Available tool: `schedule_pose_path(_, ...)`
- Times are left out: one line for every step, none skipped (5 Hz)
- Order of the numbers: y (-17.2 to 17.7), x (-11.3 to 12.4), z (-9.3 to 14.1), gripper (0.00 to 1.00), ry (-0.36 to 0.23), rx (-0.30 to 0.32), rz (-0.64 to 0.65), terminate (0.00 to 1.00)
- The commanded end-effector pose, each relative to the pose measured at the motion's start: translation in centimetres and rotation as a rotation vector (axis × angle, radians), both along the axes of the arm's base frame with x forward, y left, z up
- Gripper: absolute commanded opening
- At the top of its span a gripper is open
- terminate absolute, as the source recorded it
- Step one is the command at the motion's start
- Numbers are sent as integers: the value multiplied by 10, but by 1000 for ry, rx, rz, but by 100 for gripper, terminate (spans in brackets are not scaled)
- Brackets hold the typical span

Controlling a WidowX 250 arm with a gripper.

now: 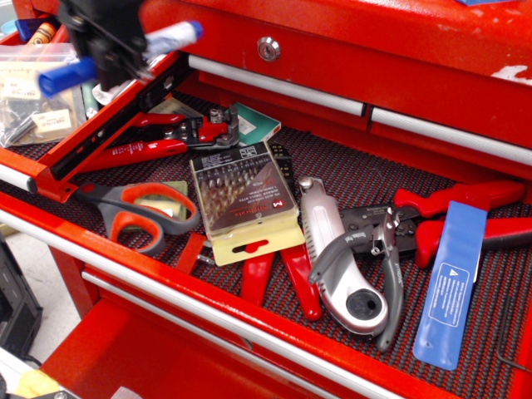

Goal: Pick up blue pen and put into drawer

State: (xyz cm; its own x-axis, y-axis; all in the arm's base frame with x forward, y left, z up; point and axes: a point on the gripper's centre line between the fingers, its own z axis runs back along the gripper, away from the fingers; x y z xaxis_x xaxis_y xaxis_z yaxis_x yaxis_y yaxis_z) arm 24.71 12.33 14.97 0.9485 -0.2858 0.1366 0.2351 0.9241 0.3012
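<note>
Tool (112,50): clamped across the blue pen (62,75), holding it level above the drawer (108,125).
Pen print: blurred, unreadable.
Drill-bit case (243,199): label too small to read.

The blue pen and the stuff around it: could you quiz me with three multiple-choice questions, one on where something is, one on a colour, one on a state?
1. Where is the blue pen?
A. On the mesh mat
B. Held over the small drawer
C. Under the scissors

2. What colour are the scissors' inner handle grips?
A. Orange
B. Green
C. White

3. How is the gripper?
A. Open and empty
B. Out of view
C. Shut on the pen

Answers: B, it is held at top left above that drawer; A, orange lines the grey handles; C, the pen sticks out on both sides.
</note>
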Motion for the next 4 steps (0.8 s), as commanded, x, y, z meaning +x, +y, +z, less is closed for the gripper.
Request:
schedule_pose_path(52,1,1,0,-45,-34,-30,0)
schedule_pose_path(52,1,1,100,-45,-34,-30,0)
schedule_pose_path(52,1,1,100,-45,-34,-30,0)
schedule_pose_path(52,1,1,100,-45,-34,-30,100)
